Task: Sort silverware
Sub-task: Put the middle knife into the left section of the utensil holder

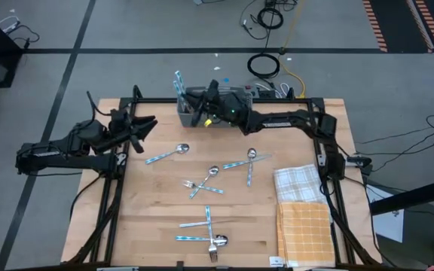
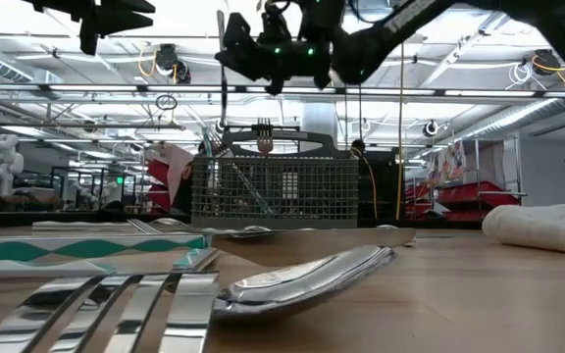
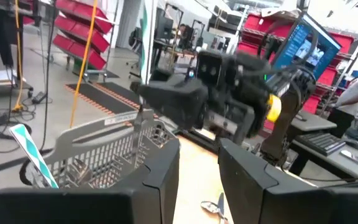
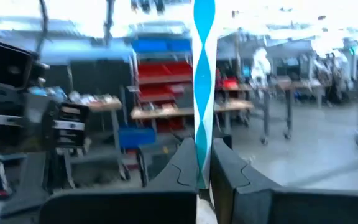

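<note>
Table (image 1: 157, 218): light wooden top, carrying everything named below.
Right arm: reaches across the far edge of the table to a point above the basket.
Left arm: raised over the table's left far corner, pointing toward the basket.
Cloths (image 1: 301, 203): a white checked one and an orange checked one, at the right near side.
Basket (image 1: 189, 108): grey mesh, at the far edge near the middle; blue-handled pieces stand upright in it.
Right gripper (image 4: 204, 180): fingers clamped on a piece of silverware with a light blue patterned handle (image 4: 204, 74), held upright over the basket.
Left gripper (image 1: 143, 125): fingers apart, nothing between them.
Silverware (image 1: 202, 181): spoons, forks and knives lie scattered singly and crossed over the table's middle and near edge.
</note>
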`<state>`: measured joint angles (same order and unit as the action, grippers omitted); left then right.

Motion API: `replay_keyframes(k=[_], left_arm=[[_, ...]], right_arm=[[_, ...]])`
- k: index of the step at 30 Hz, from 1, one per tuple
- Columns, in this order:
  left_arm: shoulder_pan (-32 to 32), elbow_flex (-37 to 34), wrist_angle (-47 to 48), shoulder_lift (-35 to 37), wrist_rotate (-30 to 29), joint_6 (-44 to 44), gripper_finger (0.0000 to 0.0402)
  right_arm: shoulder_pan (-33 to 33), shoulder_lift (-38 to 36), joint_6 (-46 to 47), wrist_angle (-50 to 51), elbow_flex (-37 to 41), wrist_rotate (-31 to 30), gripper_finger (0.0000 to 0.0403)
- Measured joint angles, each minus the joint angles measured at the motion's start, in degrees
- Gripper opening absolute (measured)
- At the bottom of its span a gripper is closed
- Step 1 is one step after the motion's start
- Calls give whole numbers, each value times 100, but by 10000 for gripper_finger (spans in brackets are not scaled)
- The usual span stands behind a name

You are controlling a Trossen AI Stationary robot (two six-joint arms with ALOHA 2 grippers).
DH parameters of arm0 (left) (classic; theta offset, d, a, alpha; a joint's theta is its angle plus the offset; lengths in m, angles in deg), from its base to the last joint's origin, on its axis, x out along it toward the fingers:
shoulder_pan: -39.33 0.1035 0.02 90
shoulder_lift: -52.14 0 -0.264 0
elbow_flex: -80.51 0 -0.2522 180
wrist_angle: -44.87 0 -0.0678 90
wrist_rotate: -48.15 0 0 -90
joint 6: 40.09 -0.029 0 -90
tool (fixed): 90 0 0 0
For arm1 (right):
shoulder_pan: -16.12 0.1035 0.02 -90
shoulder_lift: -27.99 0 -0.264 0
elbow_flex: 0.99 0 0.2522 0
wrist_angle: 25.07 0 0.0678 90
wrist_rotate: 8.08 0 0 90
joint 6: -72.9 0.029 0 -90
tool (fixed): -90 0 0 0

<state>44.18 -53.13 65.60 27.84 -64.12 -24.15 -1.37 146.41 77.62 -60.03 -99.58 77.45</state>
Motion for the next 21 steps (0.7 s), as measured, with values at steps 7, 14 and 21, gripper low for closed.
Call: replay_keyframes(k=[7,14,21], left_arm=[[-1,0,21,53,-94,-137,116],[-1,0,191,53,-206,-172,116],[1,0,323,51,-221,-141,116]], right_arm=[[-167,574,-10,-684,0,-54,0],[-323,624,-120,-809,0,6,0],[-453,625,-131,-780,0,33,0]])
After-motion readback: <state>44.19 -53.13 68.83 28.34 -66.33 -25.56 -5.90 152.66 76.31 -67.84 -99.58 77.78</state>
